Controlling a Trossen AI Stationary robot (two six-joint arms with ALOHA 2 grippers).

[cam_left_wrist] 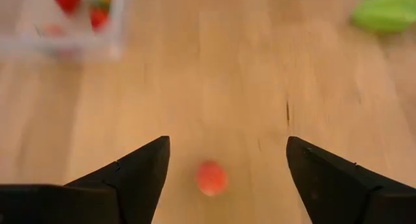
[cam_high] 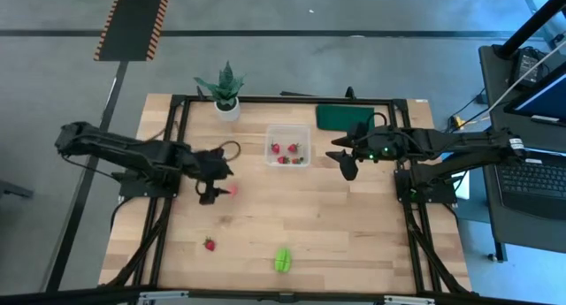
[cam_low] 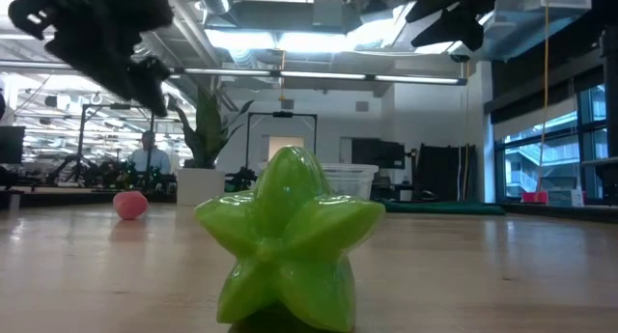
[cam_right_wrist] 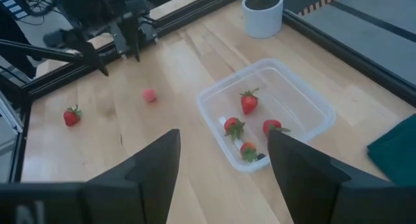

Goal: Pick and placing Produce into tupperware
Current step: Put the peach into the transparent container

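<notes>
On the table (cam_high: 354, 225), seen from the high view, the box (cam_high: 288, 146) sits at about 12 o'clock from centre, below and to the right of the potted plant (cam_high: 225, 91). Four strawberries lie inside it; the right wrist view shows them clearly. That portion of the task appears done.

Three pieces remain outside. A pink berry (cam_high: 233, 188) lies at 9 o'clock from the table centre. A red berry (cam_high: 210, 245) lies at 7 o'clock, near the front. The green piece (cam_high: 282, 259), star-shaped in the low view, lies at 6 o'clock by the front edge.

The left gripper (cam_high: 214, 176) hangs just above and to the 10 o'clock side of the pink berry. Its fingers (cam_left_wrist: 133, 175) are spread wide, and in the left wrist view the berry lies on the wood between them, touching neither. Judged from this, the pink berry is the piece in hand, with a descent and closure not yet made.

The right gripper (cam_high: 343, 159) waits at 3 o'clock of the box, off the table surface, fingers spread and holding nothing.
</notes>
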